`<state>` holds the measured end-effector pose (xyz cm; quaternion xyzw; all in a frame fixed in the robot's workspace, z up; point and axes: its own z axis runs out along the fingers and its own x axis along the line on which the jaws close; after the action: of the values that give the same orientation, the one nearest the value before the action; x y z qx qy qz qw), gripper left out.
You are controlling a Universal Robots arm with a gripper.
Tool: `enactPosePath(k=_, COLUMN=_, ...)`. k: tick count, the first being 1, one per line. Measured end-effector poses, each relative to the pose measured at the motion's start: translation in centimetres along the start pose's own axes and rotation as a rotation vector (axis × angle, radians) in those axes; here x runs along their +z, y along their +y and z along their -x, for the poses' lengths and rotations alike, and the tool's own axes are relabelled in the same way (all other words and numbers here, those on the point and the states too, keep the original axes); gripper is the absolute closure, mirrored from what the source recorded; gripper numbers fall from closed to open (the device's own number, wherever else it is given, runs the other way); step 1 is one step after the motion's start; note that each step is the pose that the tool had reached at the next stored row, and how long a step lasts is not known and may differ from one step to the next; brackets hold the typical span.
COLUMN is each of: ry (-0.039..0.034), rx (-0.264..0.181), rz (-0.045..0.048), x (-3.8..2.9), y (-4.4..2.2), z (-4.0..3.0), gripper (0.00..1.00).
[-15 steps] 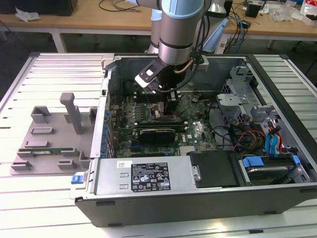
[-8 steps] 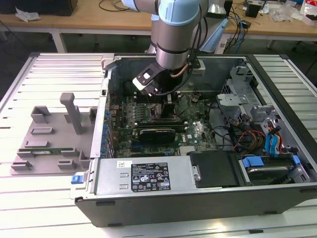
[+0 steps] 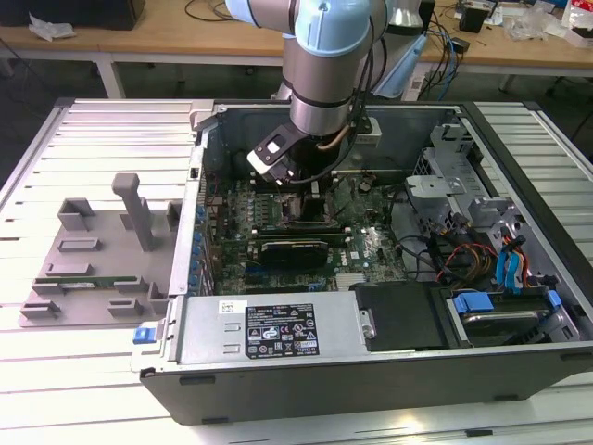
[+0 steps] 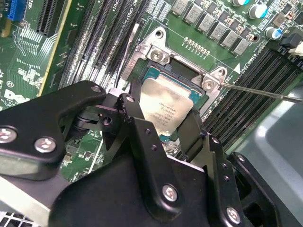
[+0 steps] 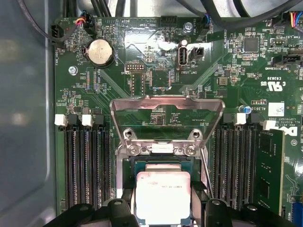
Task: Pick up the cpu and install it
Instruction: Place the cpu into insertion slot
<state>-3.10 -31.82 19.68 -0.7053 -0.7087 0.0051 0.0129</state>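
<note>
Now gripping the cpu (image 4: 168, 101) by two edges with the end effector (image 4: 162, 116), closed snug on it, just over the open socket (image 5: 161, 150) on the green board (image 5: 156, 80) inside the computer case (image 3: 371, 382)

Sq silver-grey cpu (image 4: 168, 106) (image 5: 163, 196) (pale edge) lying flat over mobo socket (image 5: 127, 165)

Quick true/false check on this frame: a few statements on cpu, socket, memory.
1. The load plate is flipped open. True.
2. The cpu lies on the grey tray outside the case. False: the cpu is at the socket, by the gripper.
3. A coin cell sits on the motherboard. True.
4. Every memory slot is empty. False: a memory stick stands in one slot.
</note>
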Motion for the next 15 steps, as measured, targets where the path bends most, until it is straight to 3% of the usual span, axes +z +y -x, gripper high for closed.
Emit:
enactPosePath(k=3, ry=0.0008, rx=0.000, rz=0.0004, x=0.02, y=0.00, z=-0.01, gripper=0.45)
enactPosePath(k=4, ry=0.0009, rx=0.000, rz=0.0005, x=0.04, y=0.01, z=-0.02, gripper=0.38)
enactPosePath(k=7, ry=0.0001, rx=0.000, rz=0.0000, x=-0.04, y=0.00, z=0.00, gripper=0.38)
enactPosePath(k=10, ry=0.0001, rx=0.000, rz=0.0030, x=-1.42, y=-0.07, z=-0.09, gripper=0.38)
enactPosePath(k=11, ry=0.0001, rx=0.000, rz=0.0039, x=-1.65, y=-0.09, z=-0.14, gripper=0.40)
enactPosePath(k=12, ry=0.0001, rx=0.000, rz=0.0045, x=-1.85, y=-0.10, z=-0.16, gripper=0.53)
enactPosePath(k=14, ry=0.0001, rx=0.000, rz=0.0055, x=-2.19, y=-0.12, z=-0.17, gripper=0.65)
enactPosePath(k=15, ry=0.0002, rx=0.000, rz=0.0057, x=-2.29, y=-0.12, z=-0.17, gripper=0.65)
